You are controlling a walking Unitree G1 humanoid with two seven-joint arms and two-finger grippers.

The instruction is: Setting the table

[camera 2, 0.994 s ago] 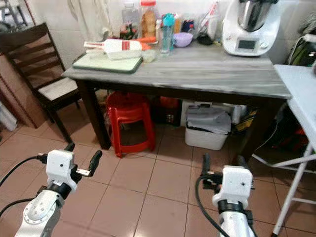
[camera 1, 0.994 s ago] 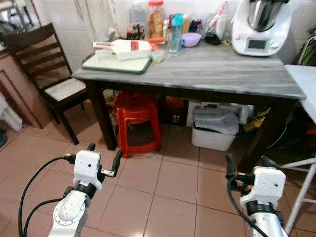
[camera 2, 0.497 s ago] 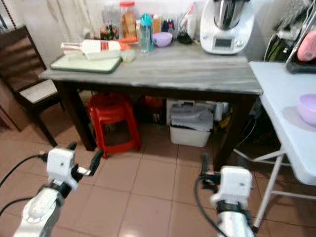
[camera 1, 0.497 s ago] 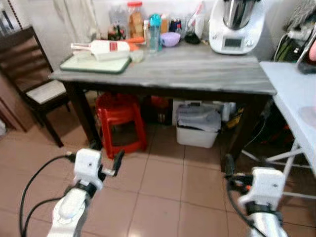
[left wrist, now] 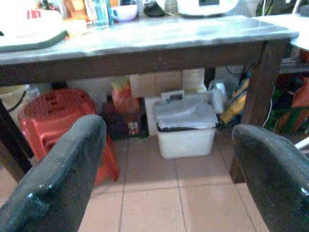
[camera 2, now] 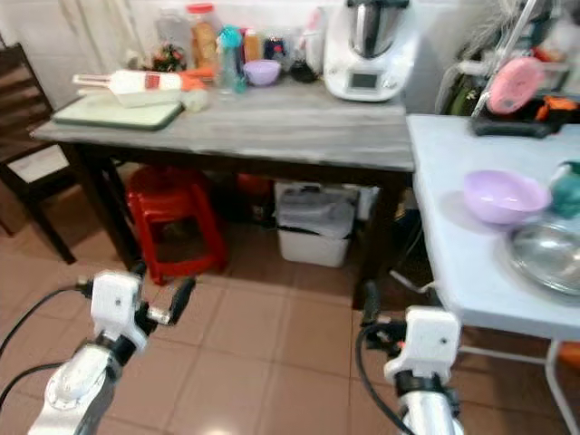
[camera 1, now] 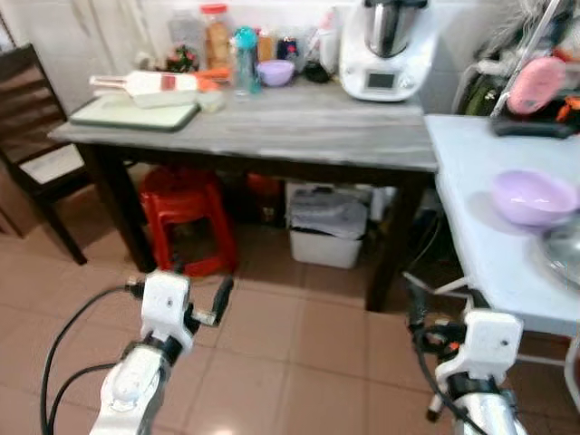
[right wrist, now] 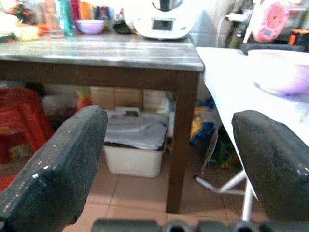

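A white folding table [camera 1: 471,195] stands at the right with a pale purple bowl [camera 1: 535,195] on it. A shiny metal bowl [camera 2: 548,256] sits just nearer on the same table, with a teal object [camera 2: 569,188] beside it. A grey wooden table [camera 1: 308,136] ahead carries a small purple bowl [camera 1: 275,72], bottles and a green cutting board [camera 1: 134,111]. My left gripper [left wrist: 169,130] and right gripper [right wrist: 169,118] hang low over the tiled floor. Both are open with nothing between the fingers and stand well short of either table.
A white kitchen machine [camera 1: 387,45] stands at the back of the grey table. Under that table are a red stool [camera 1: 186,217] and a white lidded bin [camera 1: 328,225]. A dark wooden chair [camera 1: 27,118] is at the far left. A pink round object [camera 1: 536,83] lies at the white table's far end.
The camera has swung to the right, so the grey table has slid left and the white table with its bowls has come into view. Both grippers hold the same open pose.
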